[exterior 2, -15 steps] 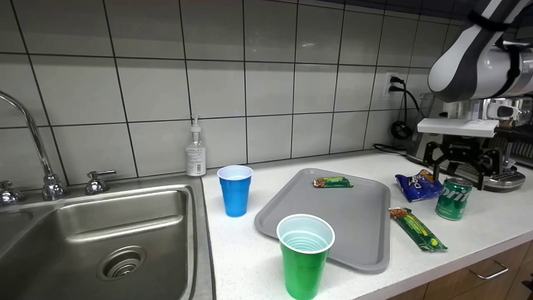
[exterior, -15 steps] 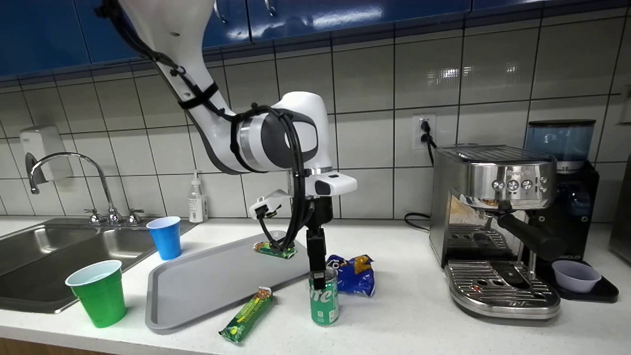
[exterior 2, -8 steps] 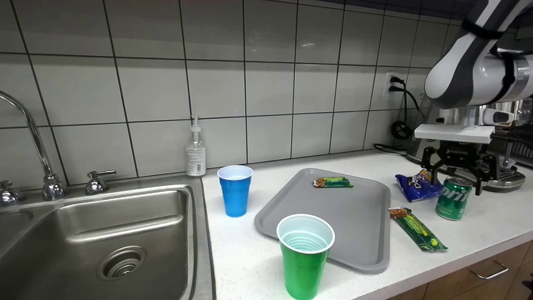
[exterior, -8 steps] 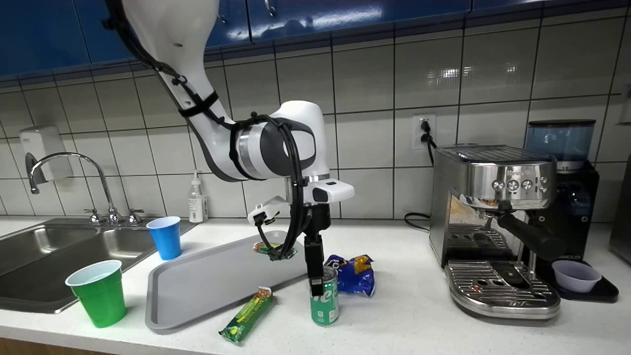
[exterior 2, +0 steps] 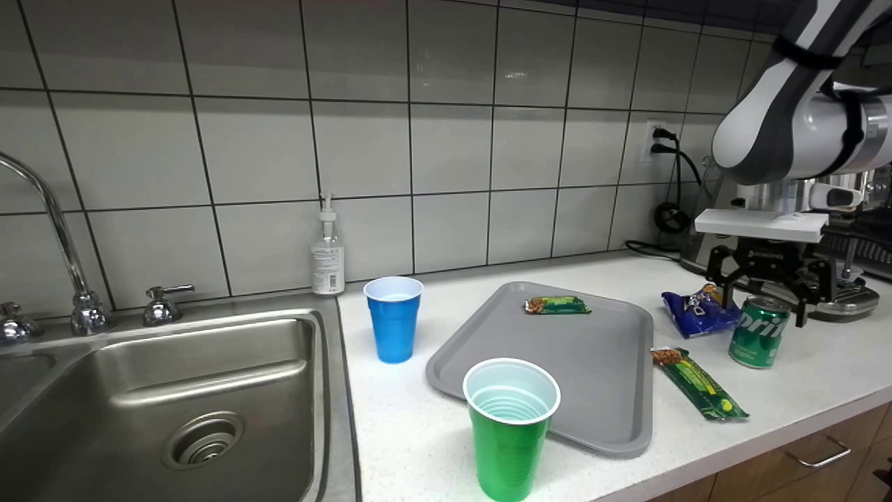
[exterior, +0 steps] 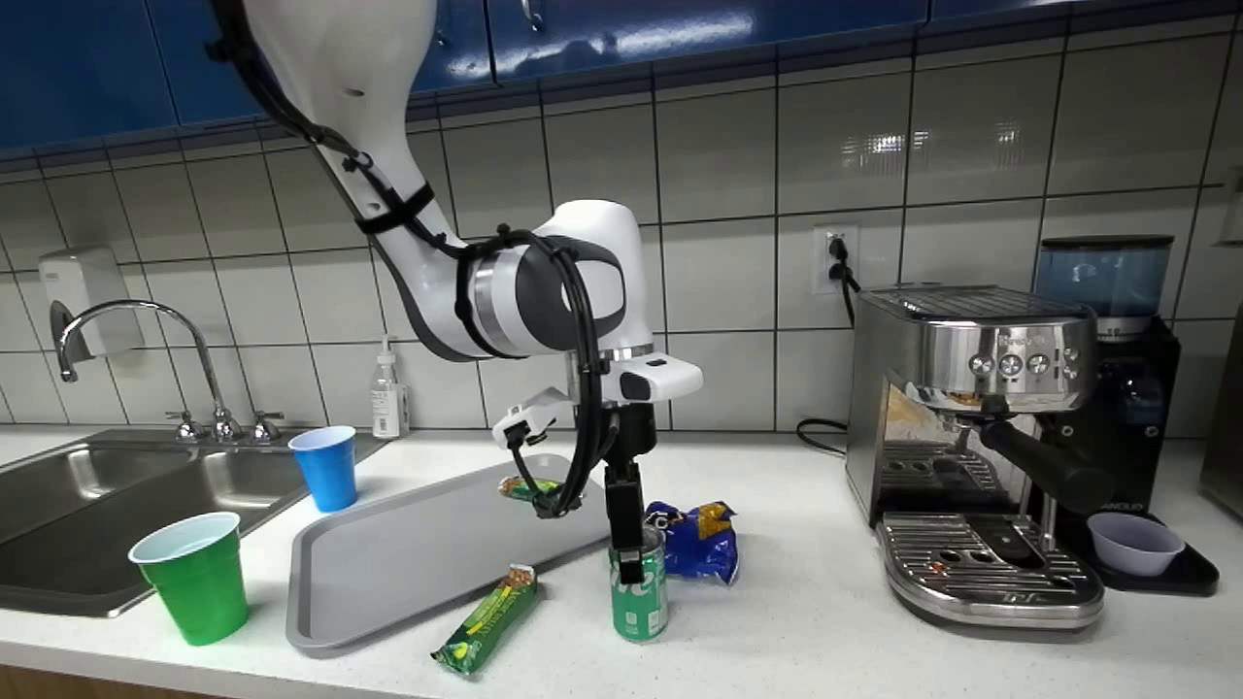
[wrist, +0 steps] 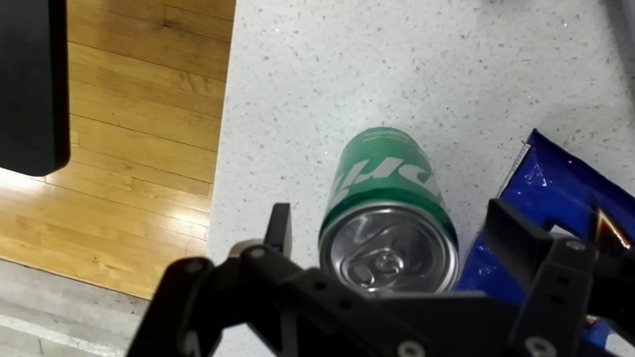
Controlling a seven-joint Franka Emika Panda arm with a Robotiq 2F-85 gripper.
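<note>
A green soda can [exterior: 641, 610] stands upright on the counter; it also shows in another exterior view [exterior 2: 756, 340] and in the wrist view [wrist: 384, 168]. My gripper [exterior 2: 764, 309] is open and empty, low over the can. In the wrist view the gripper's fingers [wrist: 389, 222] stand on either side of the can's lid, with gaps to both sides. In an exterior view the near finger [exterior: 629, 568] hides part of the can's label. A crumpled blue snack bag [exterior: 704, 544] lies beside the can, close to one finger; the wrist view also shows it [wrist: 555, 178].
A grey tray [exterior 2: 599, 390] holds a green-wrapped bar [exterior 2: 557, 305]. Another green-wrapped bar [exterior: 488, 621] lies between tray and can. A blue cup [exterior: 327, 471] and a green cup [exterior: 194, 582] stand near the sink [exterior 2: 174, 376]. An espresso machine [exterior: 971, 437] stands on the counter.
Over the last second my gripper has come down a little towards the can, with most of that early on. The fingers stay apart. The can, bag, bars, cups and tray have not moved.
</note>
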